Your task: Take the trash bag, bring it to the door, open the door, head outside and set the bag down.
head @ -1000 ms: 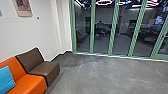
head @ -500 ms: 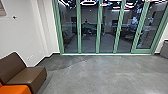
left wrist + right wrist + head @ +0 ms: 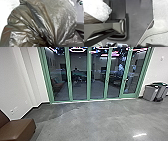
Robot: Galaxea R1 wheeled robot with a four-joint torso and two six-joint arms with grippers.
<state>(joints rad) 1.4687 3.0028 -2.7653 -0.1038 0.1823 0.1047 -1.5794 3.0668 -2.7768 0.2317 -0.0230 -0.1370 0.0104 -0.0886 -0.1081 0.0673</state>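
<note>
"Where's the trash bag (image 3: 37,23)?"
"At the left gripper (image 3: 54,44). It is thin, glossy, brownish-grey plastic, bulging and see-through in places, with sharp pleats running into one tight pinch where the fingers are clamped on it."
"And the right gripper?"
"I can't tell how it stands."
"What lies ahead?"
"A row of tall glass doors (image 3: 79,84) in straight green frames, dark and shiny with reflections, spans the far side. Their pale sill meets smooth, mottled concrete floor (image 3: 100,119)."
"Any edges to mind?"
"At near left, a blocky brown seat (image 3: 18,128), leather-like, with rounded corners. Beyond it, a white wall (image 3: 23,77) steps in and out above a dark skirting. At far right, boxy grey bins (image 3: 150,92) stand beside the door frame. Between seat and bins, the floor is broad and open."
</note>
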